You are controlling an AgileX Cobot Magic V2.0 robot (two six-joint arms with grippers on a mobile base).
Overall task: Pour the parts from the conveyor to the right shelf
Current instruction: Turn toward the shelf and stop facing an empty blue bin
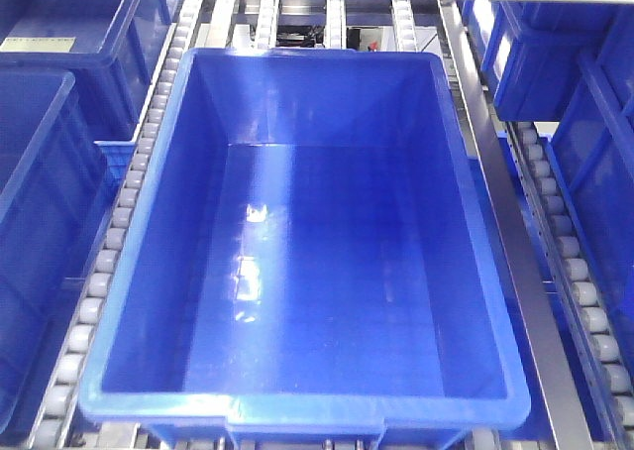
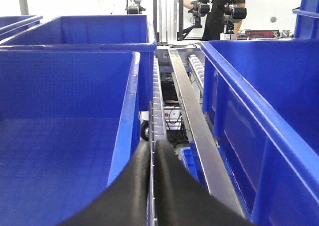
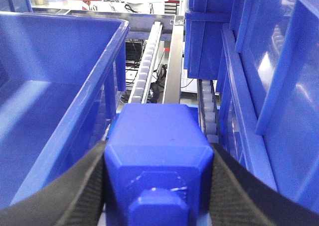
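Note:
My right gripper is shut on a bright-blue cube-shaped part with a square knob facing the camera. Black ribbed fingers press on both its sides. It hangs over the roller lane of the right shelf, just right of a large blue bin. My left gripper is shut with nothing between its black fingers, above the roller rail between two blue bins. The front view looks down into a large blue bin with nothing in it, sitting on the shelf rollers. The roller conveyor lanes are in view.
More blue bins stand on both sides: left, right, and stacked bins close on the right. A steel divider rail runs beside the middle bin. A person in black stands behind the shelf.

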